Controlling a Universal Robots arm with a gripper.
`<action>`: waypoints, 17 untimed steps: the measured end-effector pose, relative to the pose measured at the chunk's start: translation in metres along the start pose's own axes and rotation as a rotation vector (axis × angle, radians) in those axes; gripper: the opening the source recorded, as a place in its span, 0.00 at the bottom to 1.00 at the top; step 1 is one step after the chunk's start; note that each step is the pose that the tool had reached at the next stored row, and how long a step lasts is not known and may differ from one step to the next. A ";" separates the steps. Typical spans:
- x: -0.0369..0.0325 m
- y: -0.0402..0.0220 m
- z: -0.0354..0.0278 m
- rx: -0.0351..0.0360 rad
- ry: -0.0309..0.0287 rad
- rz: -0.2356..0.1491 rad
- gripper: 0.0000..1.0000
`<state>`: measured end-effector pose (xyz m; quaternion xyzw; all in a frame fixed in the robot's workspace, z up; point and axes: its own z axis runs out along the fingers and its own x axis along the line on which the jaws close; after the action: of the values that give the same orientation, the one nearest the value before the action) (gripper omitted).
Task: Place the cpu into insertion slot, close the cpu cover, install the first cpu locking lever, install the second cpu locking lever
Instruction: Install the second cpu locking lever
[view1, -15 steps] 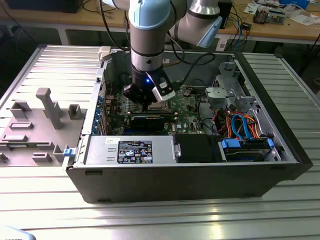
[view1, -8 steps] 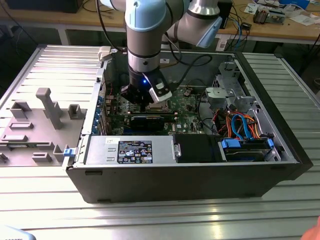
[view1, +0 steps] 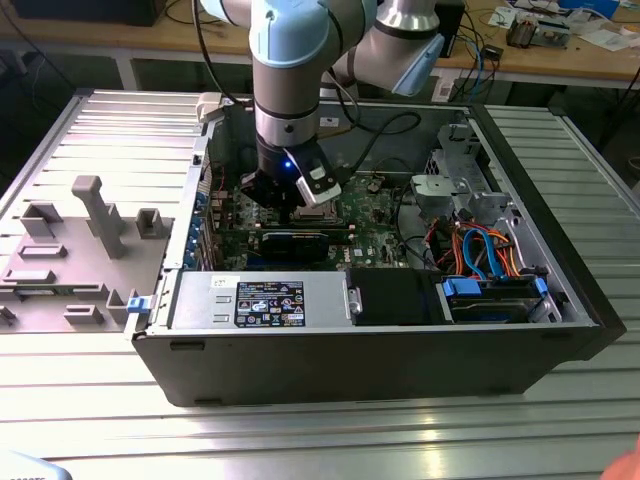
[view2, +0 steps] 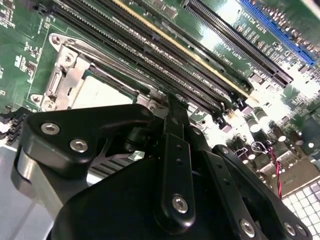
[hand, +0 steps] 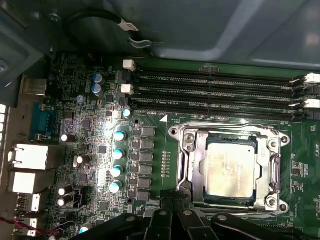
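black links of the gripper (hand: 172, 199) are closest to the lens in both wrist views. its two fingers are pressed together at the tips, just beside the near edge of the insertion slot (hand: 272, 202). i cannot tell if something thin is caught between them.

across the green motherboard (hand: 300, 210) in the first wrist view, silver ports (hand: 30, 157) sit well apart from the insertion slot. a row of small capacitors with blue tops (hand: 119, 152) stands between these ports and the slot. the cpu (hand: 231, 169) sits inside the insertion slot, with its dull silver top facing up. the cpu cover (hand: 191, 142) lies flat over it, and the chip shows through the window of the cover. four long black memory slots (hand: 215, 92) run just beside the insertion slot, on the side away from the gripper.

in the exterior view the arm (view1: 290, 90) reaches down into the open computer case (view1: 350, 370), above the insertion slot. a grey fixture plate (view1: 70, 250) lies outside the case, far from the slot on the exterior view's left. blue and orange cables (view1: 480, 250) lie inside the case, on the exterior view's right of the slot.
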<state>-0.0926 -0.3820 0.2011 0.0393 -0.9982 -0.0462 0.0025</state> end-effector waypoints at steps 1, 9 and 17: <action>0.0000 0.0001 0.0000 0.0006 -0.0004 0.000 0.11; -0.0078 0.0013 -0.0148 0.0038 0.0024 0.000 0.11; -0.0355 -0.0009 -0.0150 0.0019 0.0275 0.002 0.11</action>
<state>-0.0570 -0.3814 0.2159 0.0387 -0.9981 -0.0447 0.0162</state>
